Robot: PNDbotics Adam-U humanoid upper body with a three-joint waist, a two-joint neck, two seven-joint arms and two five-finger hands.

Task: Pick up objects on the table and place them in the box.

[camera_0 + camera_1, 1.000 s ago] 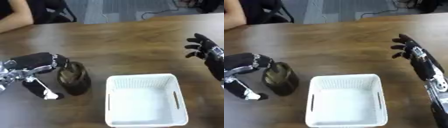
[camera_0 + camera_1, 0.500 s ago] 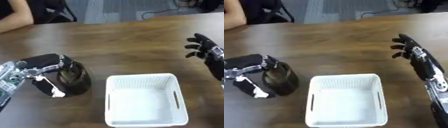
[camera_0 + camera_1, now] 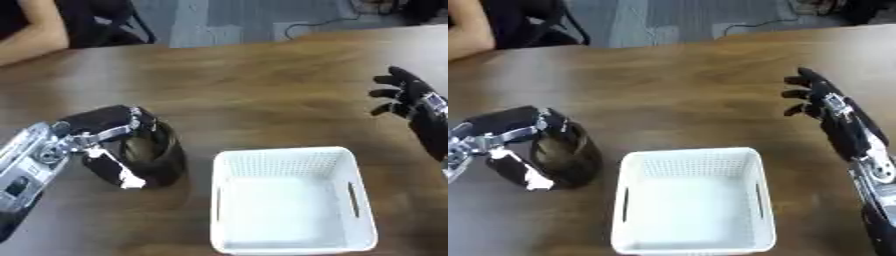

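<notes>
A dark, rounded, glossy object, perhaps a jar, stands upright inside the curled left hand. Just right of that hand sits an empty white perforated box, opening upward.

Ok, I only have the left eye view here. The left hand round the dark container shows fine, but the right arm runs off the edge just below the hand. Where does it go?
Observer: In the right eye view the right arm runs down to the lower right corner, alongside the white box.
Operator: Is it touching the box?
Observer: No. Bare table shows between the arm and the box's right rim.
Operator: Anything out past the hand, to its right?
Observer: A strip of table shows to the right of the right hand, and only wood is in it.
</notes>
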